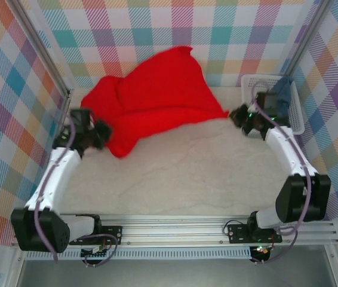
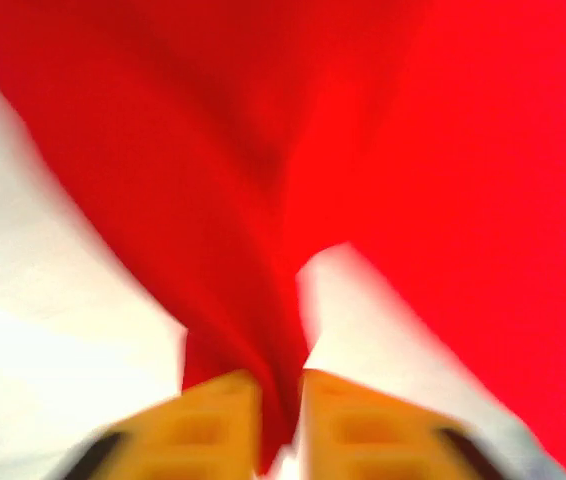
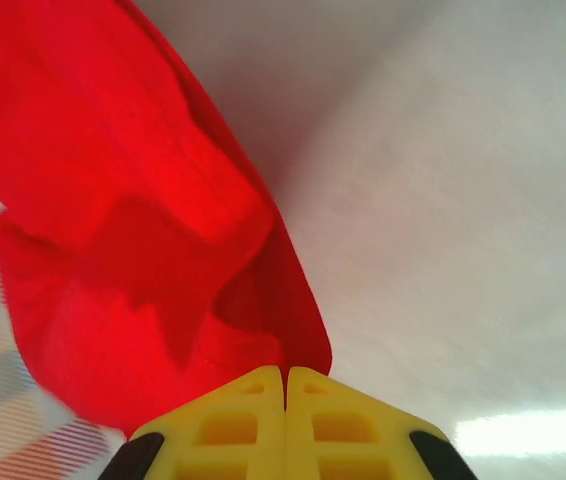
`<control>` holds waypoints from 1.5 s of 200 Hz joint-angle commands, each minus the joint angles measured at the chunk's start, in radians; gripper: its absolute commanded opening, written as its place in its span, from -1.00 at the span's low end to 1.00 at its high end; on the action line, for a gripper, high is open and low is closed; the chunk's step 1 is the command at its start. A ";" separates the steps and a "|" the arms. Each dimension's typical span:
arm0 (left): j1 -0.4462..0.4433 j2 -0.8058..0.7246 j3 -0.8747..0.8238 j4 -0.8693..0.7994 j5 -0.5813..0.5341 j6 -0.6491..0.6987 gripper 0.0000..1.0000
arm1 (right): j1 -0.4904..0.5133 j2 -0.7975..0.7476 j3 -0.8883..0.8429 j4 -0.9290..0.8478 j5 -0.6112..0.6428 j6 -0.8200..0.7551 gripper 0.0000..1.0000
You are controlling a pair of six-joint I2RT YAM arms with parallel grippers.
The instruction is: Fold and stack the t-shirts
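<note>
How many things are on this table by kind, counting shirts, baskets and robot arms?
red t-shirt: 1
blue-grey cloth in the basket, partly hidden: 1
white basket: 1
robot arms: 2, the left arm and the right arm
Total: 5

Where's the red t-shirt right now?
Top view: the red t-shirt lies across the far half of the table, its near-left corner at the left claw and its right tip at the right claw, just left of the white basket.
</note>
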 commanded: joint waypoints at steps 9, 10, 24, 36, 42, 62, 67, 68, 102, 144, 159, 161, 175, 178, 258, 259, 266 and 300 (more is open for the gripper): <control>-0.013 -0.072 -0.033 -0.085 -0.005 0.038 0.31 | 0.015 0.085 -0.031 -0.071 0.013 -0.090 -0.69; -0.013 -0.075 -0.031 -0.092 -0.010 0.041 0.35 | 0.015 0.087 -0.034 -0.074 0.018 -0.095 -0.66; -0.013 -0.122 -0.004 -0.165 -0.062 0.075 0.44 | 0.015 0.088 -0.040 -0.111 0.063 -0.117 -0.50; -0.013 -0.159 0.026 -0.213 -0.097 0.093 0.43 | 0.016 0.061 -0.042 -0.140 0.095 -0.128 -0.42; -0.013 -0.171 0.042 -0.248 -0.119 0.102 0.42 | 0.017 0.039 -0.043 -0.157 0.113 -0.132 -0.41; -0.013 -0.187 0.072 -0.303 -0.153 0.121 0.29 | 0.037 -0.047 -0.045 -0.192 0.177 -0.147 -0.38; -0.013 -0.185 0.068 -0.291 -0.135 0.122 0.25 | 0.047 -0.069 -0.044 -0.196 0.192 -0.150 -0.36; -0.013 -0.185 0.067 -0.288 -0.131 0.122 0.24 | 0.049 -0.069 -0.043 -0.199 0.195 -0.152 -0.36; -0.065 -0.150 0.032 -0.277 -0.051 0.051 -0.08 | 0.147 -0.098 -0.036 -0.181 0.190 -0.161 -0.34; -0.246 -0.082 -0.001 -0.225 -0.080 0.063 -0.40 | 0.237 0.010 -0.053 -0.040 0.089 -0.130 -0.58; -0.269 -0.007 0.006 -0.200 -0.089 0.097 -0.45 | 0.242 0.073 -0.049 -0.004 0.051 -0.108 -0.62; -0.271 0.006 0.008 -0.200 -0.093 0.102 -0.46 | 0.242 0.083 -0.047 -0.003 0.048 -0.108 -0.63; -0.280 0.097 0.018 -0.200 -0.117 0.136 -0.50 | 0.242 0.144 -0.023 -0.007 0.046 -0.105 -0.65; -0.281 0.115 0.021 -0.200 -0.124 0.141 -0.51 | 0.242 0.156 -0.016 -0.008 0.049 -0.108 -0.65; -0.154 0.268 0.181 -0.272 -0.338 0.325 -0.53 | 0.238 0.460 0.243 -0.206 0.250 -0.223 -0.70; -0.150 0.270 0.182 -0.272 -0.338 0.327 -0.53 | 0.238 0.463 0.246 -0.208 0.250 -0.223 -0.70; -0.127 0.284 0.189 -0.270 -0.336 0.361 -0.53 | 0.238 0.482 0.263 -0.217 0.252 -0.228 -0.70; -0.027 0.407 0.255 -0.226 -0.325 0.509 -0.59 | 0.239 0.527 0.299 -0.224 0.245 -0.236 -0.71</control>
